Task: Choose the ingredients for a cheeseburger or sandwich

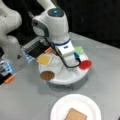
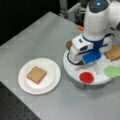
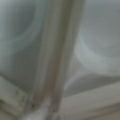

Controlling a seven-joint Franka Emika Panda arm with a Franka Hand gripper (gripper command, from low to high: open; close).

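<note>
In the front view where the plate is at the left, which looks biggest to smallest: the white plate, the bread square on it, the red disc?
1. White plate, clearly the largest.
2. Bread square lying on it.
3. Red disc on the round white tray, smallest, though not by much.

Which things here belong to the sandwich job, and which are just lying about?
Job: bread square on white plate; round tray holding yellow cheese, brown patty, red disc, green leaf; end effector low over the tray.
Not part of the job: another gripper's orange fingertip, grey table.
</note>
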